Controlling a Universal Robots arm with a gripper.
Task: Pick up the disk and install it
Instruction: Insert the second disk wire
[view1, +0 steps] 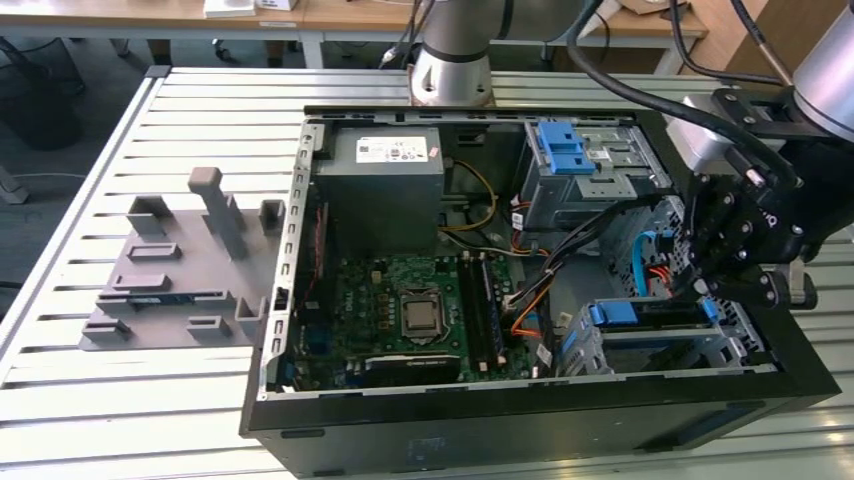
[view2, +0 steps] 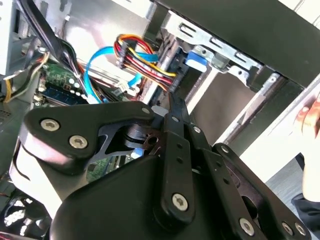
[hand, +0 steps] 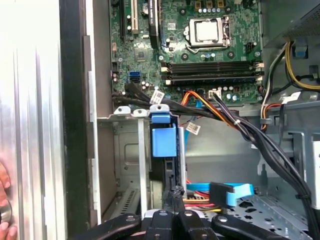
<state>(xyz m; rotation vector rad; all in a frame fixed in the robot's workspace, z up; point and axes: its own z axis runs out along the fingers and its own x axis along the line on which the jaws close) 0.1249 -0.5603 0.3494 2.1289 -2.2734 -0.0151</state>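
The disk (hand: 163, 150), a flat rectangular drive in a blue plastic frame, stands on edge in the silver metal drive bay (hand: 125, 150) at a corner of the open black computer case (view1: 534, 420). Judged rigid, moderately heavy and shock-sensitive; best held by its frame edges, clear of connectors. The black linkage gripper (hand: 174, 192) sits just beside the disk's edge, fingers drawn close together; whether they pinch the frame cannot be told. 1 blue flat data cable (hand: 227, 192) lies close by, near the green motherboard (hand: 200, 45)
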